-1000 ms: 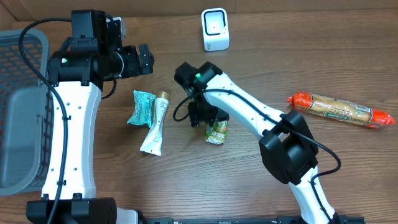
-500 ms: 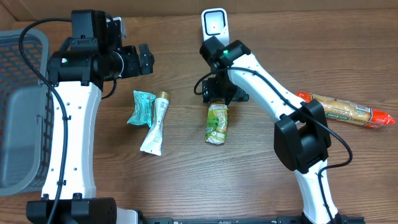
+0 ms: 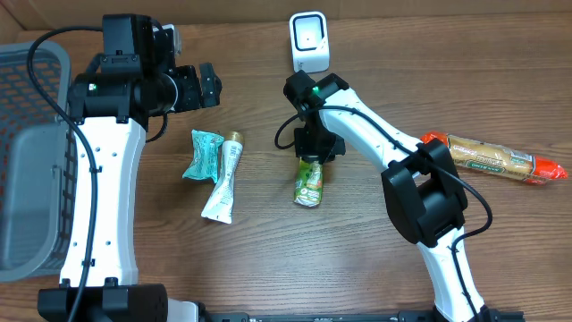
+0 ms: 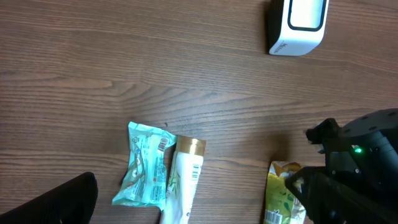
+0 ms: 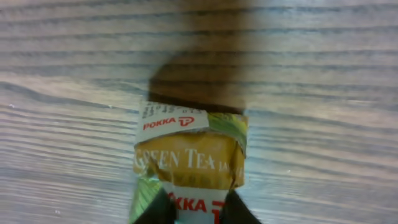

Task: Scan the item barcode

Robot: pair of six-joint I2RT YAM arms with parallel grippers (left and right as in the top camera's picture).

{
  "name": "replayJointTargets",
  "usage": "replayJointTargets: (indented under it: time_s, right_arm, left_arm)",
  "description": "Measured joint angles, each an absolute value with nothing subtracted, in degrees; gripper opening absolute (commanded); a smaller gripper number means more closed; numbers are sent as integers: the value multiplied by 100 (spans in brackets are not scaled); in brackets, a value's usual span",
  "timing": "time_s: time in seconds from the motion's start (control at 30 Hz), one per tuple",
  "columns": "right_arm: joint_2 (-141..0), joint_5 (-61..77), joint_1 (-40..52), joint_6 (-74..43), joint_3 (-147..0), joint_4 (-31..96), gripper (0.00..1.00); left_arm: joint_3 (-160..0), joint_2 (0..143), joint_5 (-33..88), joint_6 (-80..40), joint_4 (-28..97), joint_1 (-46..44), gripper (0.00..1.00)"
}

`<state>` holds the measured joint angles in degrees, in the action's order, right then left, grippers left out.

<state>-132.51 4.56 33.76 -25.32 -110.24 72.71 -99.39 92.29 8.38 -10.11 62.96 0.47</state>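
A green and yellow tea carton (image 3: 310,185) lies flat on the wooden table, below the white barcode scanner (image 3: 309,42) at the far edge. My right gripper (image 3: 313,148) is down on the carton's far end. In the right wrist view its two dark fingertips (image 5: 160,210) pinch the carton's (image 5: 189,155) white "POKKA" top between them, shut on it. My left gripper (image 3: 204,87) hangs open and empty above the table to the left. In the left wrist view both left fingers show, with the carton (image 4: 280,199) and the scanner (image 4: 298,25) to the right.
A teal packet (image 3: 202,154) and a white tube (image 3: 223,179) lie side by side left of the carton. A long orange-ended roll (image 3: 490,157) lies at the right. A grey wire basket (image 3: 31,152) stands at the left edge.
My right gripper swung up toward the scanner with its jaws wide, then came back down on the carton's far end and closed. The left arm has not moved.
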Motion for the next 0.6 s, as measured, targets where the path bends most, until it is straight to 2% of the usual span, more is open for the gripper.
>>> replayJointTargets:
  time_s: [0.23, 0.4, 0.47, 0.5, 0.53, 0.6]
  right_arm:
    - [-13225, 797, 3264, -2633, -11100, 7363, 4]
    - [-13229, 1647, 2906, -3190, -11100, 7218, 4]
    - [-13235, 1962, 2788, -3321, -11100, 7094, 10]
    - [-13240, 2154, 2733, -3395, -11100, 7046, 18]
    - [-13240, 2340, 2709, -3415, -11100, 7024, 34]
    - [-13240, 2477, 2718, -3332, -11100, 7004, 52]
  left_arm:
    - [-9939, 9229, 838, -1011, 6296, 47, 100]
    - [-9939, 9229, 838, -1011, 6296, 47, 99]
    - [-9939, 9229, 838, -1011, 6294, 47, 100]
    - [-9939, 9229, 838, -1011, 6296, 47, 100]
    - [-9939, 9229, 838, -1011, 6294, 47, 99]
    - [-9939, 9229, 838, -1011, 6294, 47, 100]
